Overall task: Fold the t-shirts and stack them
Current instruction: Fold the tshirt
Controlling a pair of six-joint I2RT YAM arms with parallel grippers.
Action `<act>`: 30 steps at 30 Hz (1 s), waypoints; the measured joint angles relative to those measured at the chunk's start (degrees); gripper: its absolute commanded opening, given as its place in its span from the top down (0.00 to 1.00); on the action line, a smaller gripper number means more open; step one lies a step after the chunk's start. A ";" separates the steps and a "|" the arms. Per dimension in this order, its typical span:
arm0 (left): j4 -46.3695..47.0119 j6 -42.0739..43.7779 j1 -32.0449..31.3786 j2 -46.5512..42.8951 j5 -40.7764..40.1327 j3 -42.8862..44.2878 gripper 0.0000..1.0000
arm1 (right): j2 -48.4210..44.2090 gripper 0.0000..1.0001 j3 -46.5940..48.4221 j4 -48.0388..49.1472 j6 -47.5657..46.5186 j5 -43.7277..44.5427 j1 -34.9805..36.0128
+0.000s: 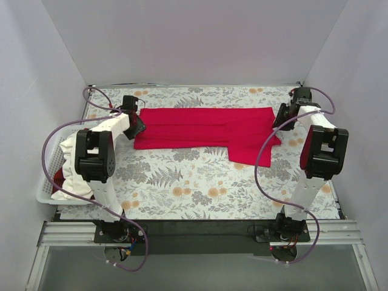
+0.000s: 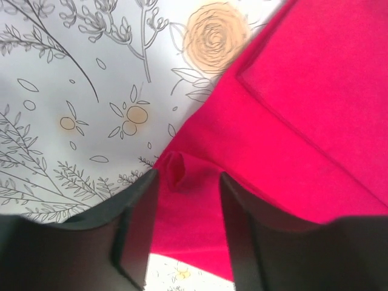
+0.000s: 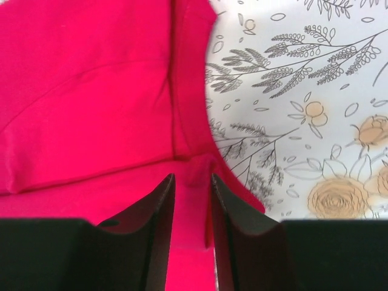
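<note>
A crimson red t-shirt lies folded into a long band across the far part of the floral cloth, with one flap hanging nearer at its right end. My left gripper is at the band's left end. In the left wrist view the left gripper is open, with the red cloth lying between the jaws and a small pucker at the tips. My right gripper is at the right end. In the right wrist view the right gripper is open, narrower, over a pucker of the shirt. A white t-shirt and another red one sit in the basket.
The white slatted basket stands at the left table edge beside my left arm. The floral grey cloth covers the table. White walls enclose the back and both sides.
</note>
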 measured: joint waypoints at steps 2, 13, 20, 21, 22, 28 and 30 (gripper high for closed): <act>-0.04 0.11 -0.02 -1.27 0.31 -0.07 0.47 | -2.25 0.62 0.00 -0.96 -0.37 1.31 0.83; 0.79 1.38 -1.86 -20.33 2.43 -7.19 0.30 | -24.15 0.57 -15.41 -0.90 -0.44 5.29 7.26; 3.78 4.96 -9.92 -30.93 4.81 -19.08 0.30 | -27.52 0.57 -29.49 -3.58 -0.26 9.16 13.99; 4.28 5.51 -10.91 -31.43 5.25 -20.63 0.30 | -27.76 0.56 -30.56 -3.82 -0.17 9.66 14.32; 4.76 5.95 -11.58 -31.76 5.66 -22.10 0.30 | -27.89 0.56 -31.41 -3.80 -0.09 10.16 14.53; 6.69 7.61 -12.28 -32.13 6.82 -26.71 0.33 | -27.76 0.59 -33.92 -1.88 1.20 12.20 15.82; 7.19 8.02 -12.31 -32.13 7.10 -27.02 0.33 | -27.21 0.63 -33.99 -0.81 1.44 12.76 16.28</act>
